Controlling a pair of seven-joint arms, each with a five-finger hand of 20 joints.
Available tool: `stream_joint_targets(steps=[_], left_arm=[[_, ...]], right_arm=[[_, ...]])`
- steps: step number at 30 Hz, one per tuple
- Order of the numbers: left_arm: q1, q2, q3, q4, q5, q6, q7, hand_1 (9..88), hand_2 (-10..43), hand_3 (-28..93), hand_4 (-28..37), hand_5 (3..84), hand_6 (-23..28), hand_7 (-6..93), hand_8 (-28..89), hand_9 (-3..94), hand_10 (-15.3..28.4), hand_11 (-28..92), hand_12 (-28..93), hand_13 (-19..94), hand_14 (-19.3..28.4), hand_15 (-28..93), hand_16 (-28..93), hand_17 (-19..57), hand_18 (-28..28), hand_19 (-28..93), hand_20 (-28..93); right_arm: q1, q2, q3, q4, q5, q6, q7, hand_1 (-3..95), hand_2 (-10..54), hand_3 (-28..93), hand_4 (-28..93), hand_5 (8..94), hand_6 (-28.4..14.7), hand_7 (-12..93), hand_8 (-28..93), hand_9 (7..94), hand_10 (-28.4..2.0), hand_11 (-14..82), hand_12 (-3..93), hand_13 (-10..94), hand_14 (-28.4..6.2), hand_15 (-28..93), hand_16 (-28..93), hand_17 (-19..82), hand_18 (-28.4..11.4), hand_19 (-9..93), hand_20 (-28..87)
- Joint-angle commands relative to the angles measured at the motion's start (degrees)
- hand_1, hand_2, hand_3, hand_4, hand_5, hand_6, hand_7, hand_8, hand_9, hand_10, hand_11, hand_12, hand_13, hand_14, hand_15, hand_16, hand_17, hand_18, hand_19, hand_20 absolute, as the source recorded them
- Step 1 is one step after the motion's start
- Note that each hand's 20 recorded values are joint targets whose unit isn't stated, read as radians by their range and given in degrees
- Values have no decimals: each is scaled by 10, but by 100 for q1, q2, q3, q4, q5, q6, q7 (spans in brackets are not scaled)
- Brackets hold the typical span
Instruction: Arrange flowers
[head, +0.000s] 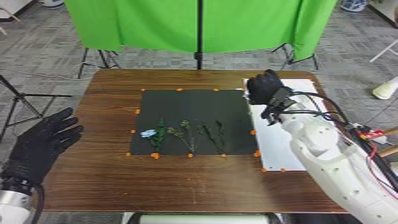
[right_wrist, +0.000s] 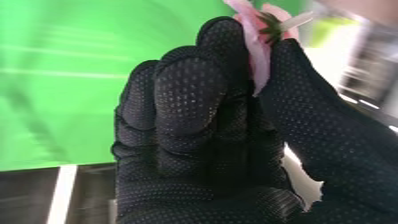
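In the head view my right hand (head: 264, 88) is over the far end of the white board (head: 284, 150). The right wrist view shows the right hand (right_wrist: 191, 100) pinching a pink flower (right_wrist: 258, 57) between thumb and finger; its pale stem sticks out past the fingertips. On the black mat (head: 182, 107) lie a light-blue flower (head: 148, 133) with a green stem, a sprig with small yellowish heads (head: 186, 124), and dark green stems (head: 220, 131). My left hand (head: 43, 140) is held open with straight fingers at the table's left edge.
The brown table (head: 160, 187) surrounds the mat and board, which have orange markers along their edges. A green cloth (head: 151, 25) hangs beyond the far edge, with a black stand (head: 200, 35) in front. In the right wrist view a blurred skin-coloured shape (right_wrist: 369, 7) is near the flower.
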Motion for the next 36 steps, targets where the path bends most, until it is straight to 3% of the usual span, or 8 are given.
stream_joint_targets(steps=[1, 12, 14, 22, 23, 24, 27, 36], left_arm=[[-72, 73, 105, 69, 12, -17, -137, 270, 18, 712, -278, 347, 39, 247, -134, 274, 123, 325, 135, 218, 146, 501, -48, -84, 209, 501, 62], [-197, 228, 249, 112, -6, -2, -128, 257, 33, 705, -282, 358, 44, 251, -131, 287, 130, 342, 142, 220, 147, 504, -47, -82, 210, 502, 65], [-353, 284, 304, 179, -15, -1, -197, 255, 35, 706, -282, 359, 44, 251, -132, 288, 131, 343, 142, 221, 147, 504, -47, -83, 210, 503, 65], [-606, 469, 472, 291, -18, 9, -183, 251, 34, 711, -283, 360, 44, 252, -132, 289, 131, 345, 140, 222, 148, 504, -48, -82, 210, 503, 65], [-315, 438, 391, 108, -15, -1, -62, 252, 34, 711, -283, 360, 44, 252, -132, 289, 131, 345, 140, 222, 148, 504, -48, -82, 210, 503, 65], [-291, 462, 415, 93, -17, -1, -37, 252, 33, 712, -283, 360, 44, 252, -132, 289, 131, 346, 140, 222, 148, 504, -48, -82, 210, 503, 65], [-273, 484, 426, 75, -15, 32, 0, 253, 33, 712, -283, 360, 44, 252, -133, 289, 131, 346, 140, 222, 148, 505, -47, -82, 210, 503, 65], [-446, 580, 514, 150, -22, 27, -10, 254, 33, 711, -283, 361, 44, 252, -133, 289, 131, 345, 139, 222, 147, 504, -48, -82, 210, 502, 65]], right_arm=[[1445, -1589, -967, 404, -43, 25, -617, 469, -95, 884, -283, 739, -2, 502, -152, 878, -17, 207, 500, 815, 16, 514, 413, 310, -152, 762, 401], [1647, -3067, -1129, 1573, -1154, -232, -1321, 468, -95, 889, -283, 736, 2, 512, -165, 876, -16, 207, 497, 810, 19, 514, 420, 306, -150, 756, 410], [1698, -3342, -1032, 1944, -1428, -218, -1400, 469, -95, 887, -283, 737, 2, 510, -167, 876, -16, 207, 496, 810, 19, 514, 419, 306, -150, 755, 411], [1789, -4086, -540, 2963, -2504, -55, -1579, 476, -95, 879, -283, 743, 1, 502, -172, 876, -16, 205, 492, 810, 20, 513, 422, 306, -149, 754, 413], [1610, -3887, -702, 2551, -2451, -203, -1425, 477, -95, 877, -283, 744, 1, 500, -173, 877, -16, 205, 491, 810, 20, 513, 423, 306, -149, 754, 414], [1579, -3890, -674, 2546, -2544, -216, -1437, 479, -95, 874, -283, 744, 1, 499, -172, 876, -16, 205, 492, 810, 20, 513, 423, 306, -149, 753, 414], [1781, -4224, -285, 3118, -3095, -36, -1841, 484, -95, 868, -283, 746, 2, 495, -173, 875, -16, 202, 490, 809, 21, 513, 423, 306, -149, 753, 415], [1734, -4326, -40, 3167, -3843, -218, -2028, 490, -95, 857, -283, 752, 5, 482, -169, 879, -16, 192, 484, 808, 21, 512, 427, 306, -148, 751, 414]])
